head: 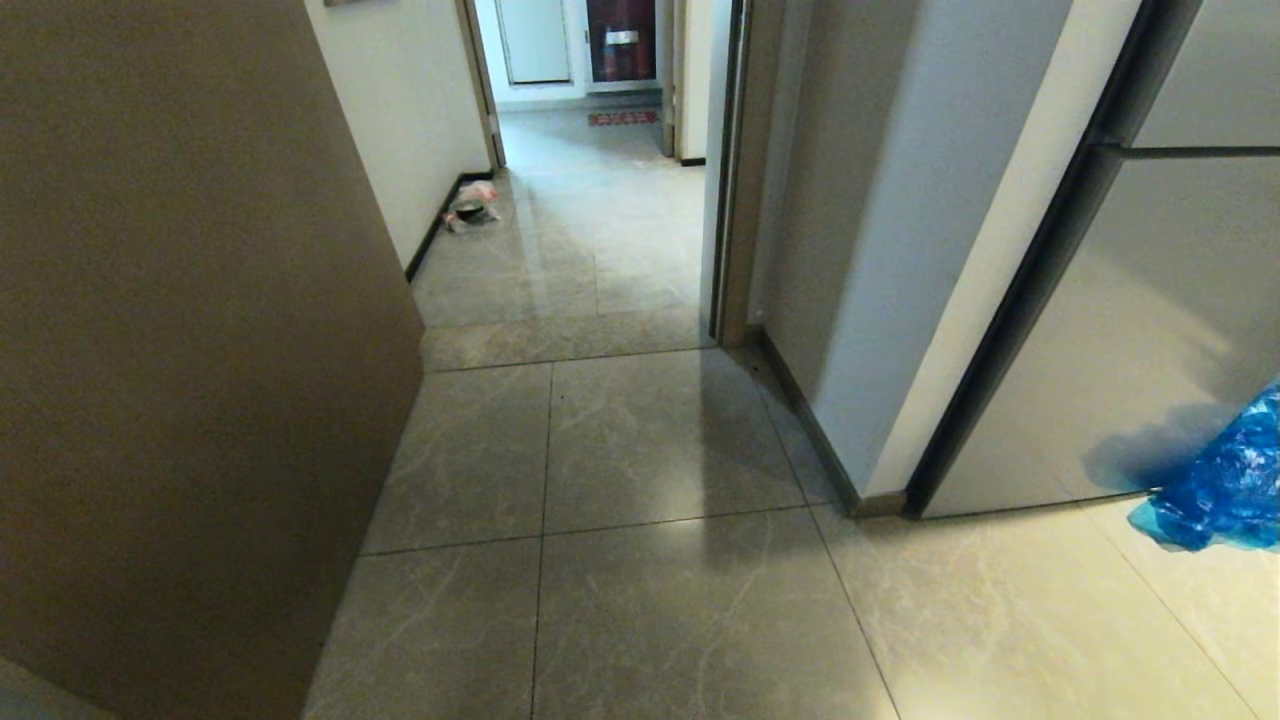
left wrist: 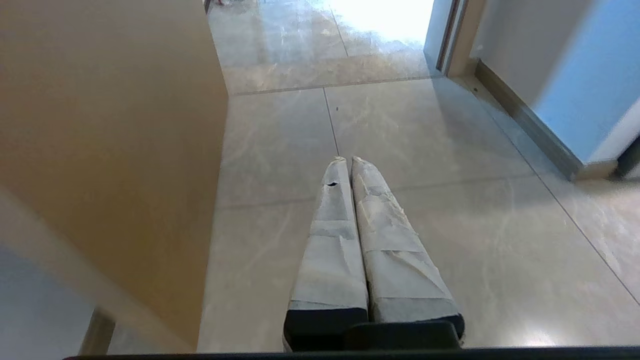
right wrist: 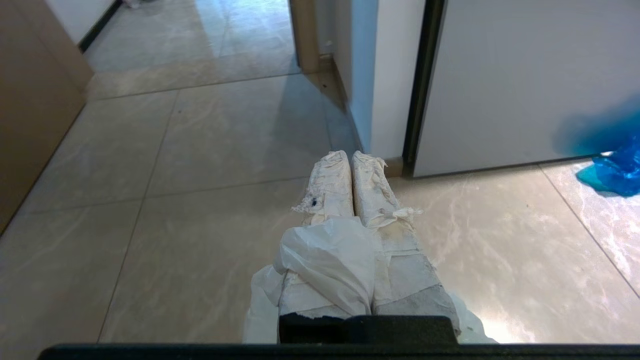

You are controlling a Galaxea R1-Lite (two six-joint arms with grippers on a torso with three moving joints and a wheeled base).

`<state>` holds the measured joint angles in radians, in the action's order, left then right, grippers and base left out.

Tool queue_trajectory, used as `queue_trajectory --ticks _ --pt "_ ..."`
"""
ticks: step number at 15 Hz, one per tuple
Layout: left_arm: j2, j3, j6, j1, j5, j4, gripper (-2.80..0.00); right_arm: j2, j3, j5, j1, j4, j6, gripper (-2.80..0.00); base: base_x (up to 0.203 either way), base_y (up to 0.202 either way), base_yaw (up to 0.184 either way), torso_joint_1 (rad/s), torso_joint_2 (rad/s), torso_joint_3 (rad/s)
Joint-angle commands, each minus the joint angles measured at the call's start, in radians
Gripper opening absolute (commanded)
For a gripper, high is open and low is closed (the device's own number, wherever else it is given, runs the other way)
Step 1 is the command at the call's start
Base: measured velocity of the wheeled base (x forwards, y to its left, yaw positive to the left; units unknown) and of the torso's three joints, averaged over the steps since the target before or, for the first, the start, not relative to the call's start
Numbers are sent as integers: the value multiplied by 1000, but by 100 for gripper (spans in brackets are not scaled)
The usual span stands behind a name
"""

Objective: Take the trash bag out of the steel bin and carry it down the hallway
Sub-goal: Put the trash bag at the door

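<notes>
A: Right claw (right wrist: 351, 156): fingers pressed together, white trash bag (right wrist: 325, 260) pinched between them and draped over them. Left claw (left wrist: 348, 160): pressed together, nothing held.

B: Step in hand?

A: Carrying is judged under way; no steel bin is seen. Hallway (head: 590, 230) lies at twelve o'clock; a small bag (head: 472, 206) at eleven, a blue bag (head: 1220, 480) at three.

B: Next move?

A: Straight driving between brown panel (head: 180, 350) and door frame (head: 738, 200), grip kept.

Grey marble-veined floor tiles (head: 640, 440) with dark grout lines. A bright blue plastic sheet (head: 1220, 480); a white trash bag (right wrist: 325, 260) over white-taped fingers (right wrist: 332, 180)
</notes>
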<state>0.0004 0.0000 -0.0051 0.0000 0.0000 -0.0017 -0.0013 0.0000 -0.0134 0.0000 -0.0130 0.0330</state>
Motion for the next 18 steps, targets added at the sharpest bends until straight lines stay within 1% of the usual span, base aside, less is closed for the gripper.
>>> queue_trajectory --ticks 1,18 --pt "0 0 -1 0 0 0 -280 1 1 0 0 -1 1 -280 179 0 -3 2 2 3" --pt "0 0 -1 0 0 0 -280 1 0 0 0 -1 2 -280 186 0 -3 3 2 0"
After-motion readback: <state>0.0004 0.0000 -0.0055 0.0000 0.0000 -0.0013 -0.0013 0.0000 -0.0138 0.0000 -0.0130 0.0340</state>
